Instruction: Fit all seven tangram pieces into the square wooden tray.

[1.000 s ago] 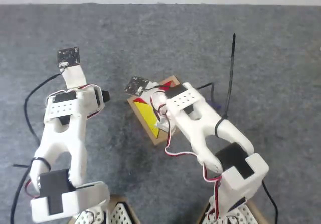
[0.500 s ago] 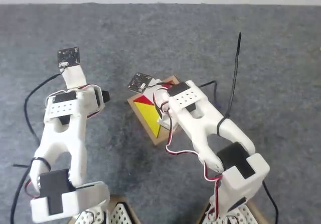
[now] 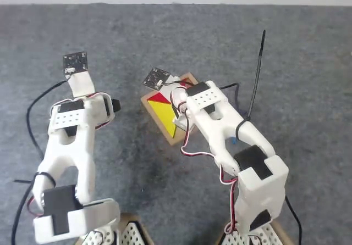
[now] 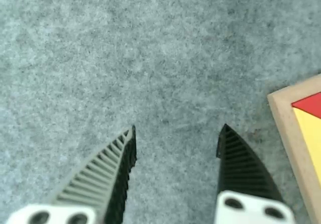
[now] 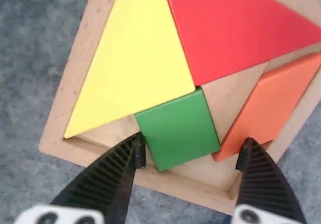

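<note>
Tray (image 5: 60,133) holds yellow (image 5: 130,68), red (image 5: 230,28), green (image 5: 178,128), orange (image 5: 266,103), gaps remain to fill; right end effector (image 5: 193,148) open above it, left end effector (image 4: 175,133) open, empty.

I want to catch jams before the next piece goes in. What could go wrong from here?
1. The open right gripper straddles the green square; closing could shove it against the yellow triangle or the orange piece and unseat them.
2. The wooden tray lies on grey carpet, with the open left gripper apart from it, so a push might slide it.
</note>
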Controlling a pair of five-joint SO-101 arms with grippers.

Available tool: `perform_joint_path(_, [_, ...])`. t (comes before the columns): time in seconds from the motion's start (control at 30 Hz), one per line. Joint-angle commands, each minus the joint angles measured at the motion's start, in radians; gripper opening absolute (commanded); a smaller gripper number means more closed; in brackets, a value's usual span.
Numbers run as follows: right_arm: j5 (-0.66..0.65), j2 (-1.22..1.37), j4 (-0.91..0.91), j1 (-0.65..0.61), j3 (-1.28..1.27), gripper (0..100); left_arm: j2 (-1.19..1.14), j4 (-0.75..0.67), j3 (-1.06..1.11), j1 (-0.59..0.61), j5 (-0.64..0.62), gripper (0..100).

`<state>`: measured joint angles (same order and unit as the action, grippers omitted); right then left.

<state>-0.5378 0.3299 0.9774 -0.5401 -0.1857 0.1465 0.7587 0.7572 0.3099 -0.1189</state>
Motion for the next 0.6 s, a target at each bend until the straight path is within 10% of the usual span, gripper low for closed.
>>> perform_joint_path(0.0, [0.021,-0.102,-0.004,0.005,0.025,28.5,0.011,-0.012,-0.012,-0.005,0.011,25])
perform_joint_path(0.3, [0.077,-0.46,-0.019,0.065,-0.163,28.5,0.014,-0.012,-0.01,-0.005,0.011,25])
perform_joint_path(0.57, [0.048,-0.282,-0.101,0.174,-0.209,28.5,0.012,-0.012,-0.008,-0.006,0.011,25])
